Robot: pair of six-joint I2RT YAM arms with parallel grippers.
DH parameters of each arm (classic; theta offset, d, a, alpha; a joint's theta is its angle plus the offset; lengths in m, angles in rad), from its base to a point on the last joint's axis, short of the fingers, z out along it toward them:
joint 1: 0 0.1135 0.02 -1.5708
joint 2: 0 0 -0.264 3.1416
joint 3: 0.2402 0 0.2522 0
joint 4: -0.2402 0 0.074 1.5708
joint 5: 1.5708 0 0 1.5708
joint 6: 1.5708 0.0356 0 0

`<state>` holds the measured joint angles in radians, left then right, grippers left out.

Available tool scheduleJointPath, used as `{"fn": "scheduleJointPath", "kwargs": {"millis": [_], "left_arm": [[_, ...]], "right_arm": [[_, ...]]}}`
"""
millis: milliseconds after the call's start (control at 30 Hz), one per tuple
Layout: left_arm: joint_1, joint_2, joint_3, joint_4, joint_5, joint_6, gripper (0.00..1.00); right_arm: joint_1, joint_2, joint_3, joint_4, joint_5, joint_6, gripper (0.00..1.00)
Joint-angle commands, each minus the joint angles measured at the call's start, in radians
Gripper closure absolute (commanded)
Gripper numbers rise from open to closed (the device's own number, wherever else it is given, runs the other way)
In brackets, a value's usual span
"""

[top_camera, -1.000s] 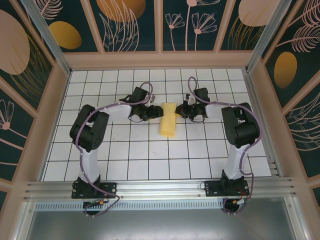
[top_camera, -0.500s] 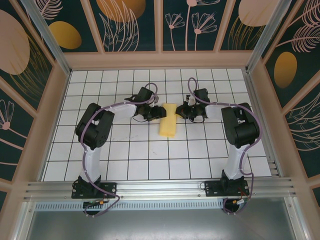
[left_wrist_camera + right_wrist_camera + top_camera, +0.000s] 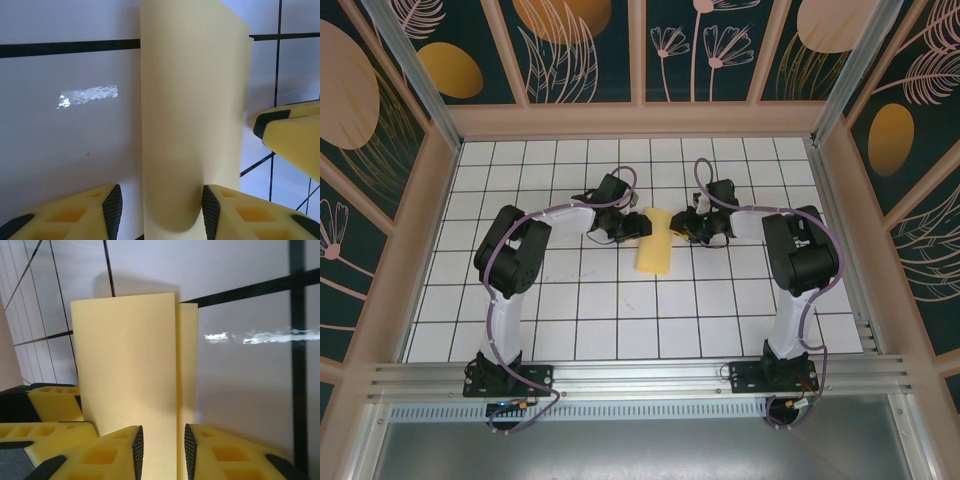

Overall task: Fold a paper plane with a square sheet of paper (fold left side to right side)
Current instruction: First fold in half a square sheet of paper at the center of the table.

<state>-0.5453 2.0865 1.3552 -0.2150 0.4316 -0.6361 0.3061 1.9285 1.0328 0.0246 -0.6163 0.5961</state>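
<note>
**Loose fold liable to spring open or be creased askew**

The left hand (image 3: 161, 202) is held with its jaws parted around the rounded, uncreased bend of the square sheet of paper (image 3: 192, 100). A strip of bare surface (image 3: 75, 150) is seen between one pad and the paper, so nothing is gripped. The right hand (image 3: 161, 442) is likewise parted, with the edge of the upper flap running into the gap. Whether its pads touch the paper cannot be told. From above, the sheet is seen lying doubled over near the middle of the gridded surface, with a hand at either side of its far end.

Several faults can be expected from here. With neither hand clamped, the flap is held down by nothing and may be lifted back by the springiness of the bend. In the right wrist view a narrow strip of the lower layer is left uncovered. If the bend is pressed flat as it lies, the crease is likely to be set off-centre. Should the left jaws be closed on the soft loop, it may be crumpled rather than creased. The light sheet could also be pushed along the smooth surface by any sideways nudge.
</note>
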Motion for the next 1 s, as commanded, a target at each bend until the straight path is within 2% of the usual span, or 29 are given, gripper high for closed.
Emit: {"fn": "scheduleJointPath", "kwargs": {"millis": [0, 233, 967], "left_arm": [[-0.007, 0.035, 0.018, -0.037, -0.019, 0.021, 0.51], [-0.008, 0.041, 0.025, -0.044, -0.017, 0.027, 0.51], [-0.033, 0.081, 0.079, -0.115, -0.071, 0.074, 0.49]], "right_arm": [[-0.017, -0.076, -0.009, -0.060, 0.057, -0.039, 0.64], [-0.055, -0.145, -0.055, -0.103, 0.119, -0.070, 0.63], [-0.098, -0.224, -0.120, -0.109, 0.118, -0.078, 0.64]]}}
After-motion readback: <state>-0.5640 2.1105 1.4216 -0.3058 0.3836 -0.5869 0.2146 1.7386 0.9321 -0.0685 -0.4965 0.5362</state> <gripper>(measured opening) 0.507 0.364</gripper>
